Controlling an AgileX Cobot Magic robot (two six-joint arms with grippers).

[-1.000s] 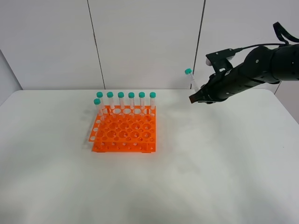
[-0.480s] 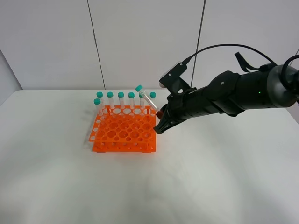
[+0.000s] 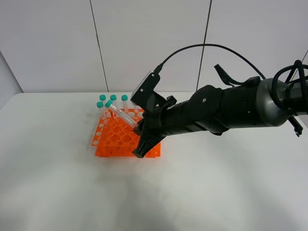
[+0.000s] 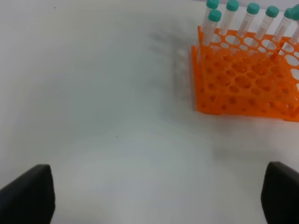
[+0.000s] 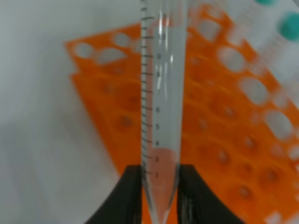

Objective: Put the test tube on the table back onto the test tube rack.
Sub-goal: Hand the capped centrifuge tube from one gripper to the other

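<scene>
With our right gripper (image 5: 160, 186) clamped on the test tube (image 5: 161, 88) near its tip (tube tilted), we should upright it over the test tube rack (image 3: 111, 142) beneath.

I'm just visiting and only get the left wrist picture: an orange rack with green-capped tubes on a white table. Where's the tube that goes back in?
Observer: The right tool has it. The right wrist view shows the slim clear plastic test tube with printed marks pinched at its conical tip.
Visitor: Is it near the rack?
Observer: Yes. From the high camera it hangs over the bright orange square plastic rack, in no hole yet.
Visitor: Upright?
Observer: No, it is tilted, with its teal-green cap leaning toward the left of that view.
</scene>
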